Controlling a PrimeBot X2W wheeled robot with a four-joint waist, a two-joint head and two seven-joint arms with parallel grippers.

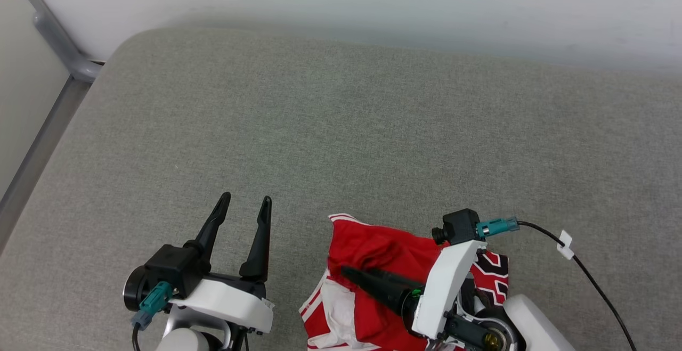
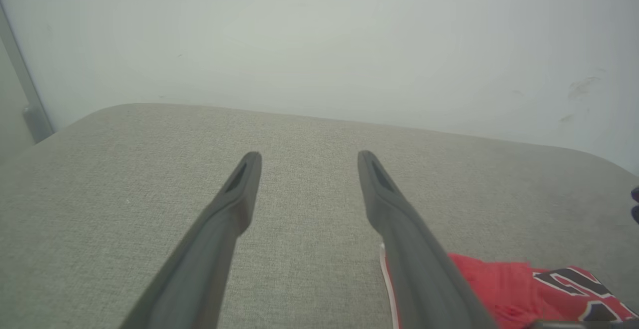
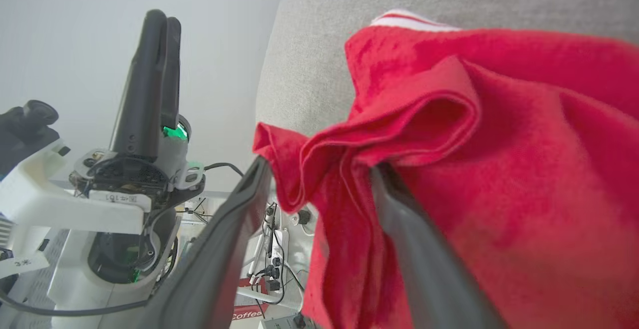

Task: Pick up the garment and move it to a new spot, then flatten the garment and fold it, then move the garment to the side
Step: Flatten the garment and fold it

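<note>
Straddles a bunched garment point(image 3: 449, 119) fold with right tool point(image 3: 319, 166), spread wide, gripping nothing. Parks left tool point(image 1: 246, 197) wide, empty, alongside, likely ready for flattening.

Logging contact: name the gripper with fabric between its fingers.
The right gripper: garment folds lie between its open fingers; the left gripper points over grey cushion.

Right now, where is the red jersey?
In the head view the garment lies bunched at lower right on the grey cushion, under the right gripper, right of the left gripper.
</note>
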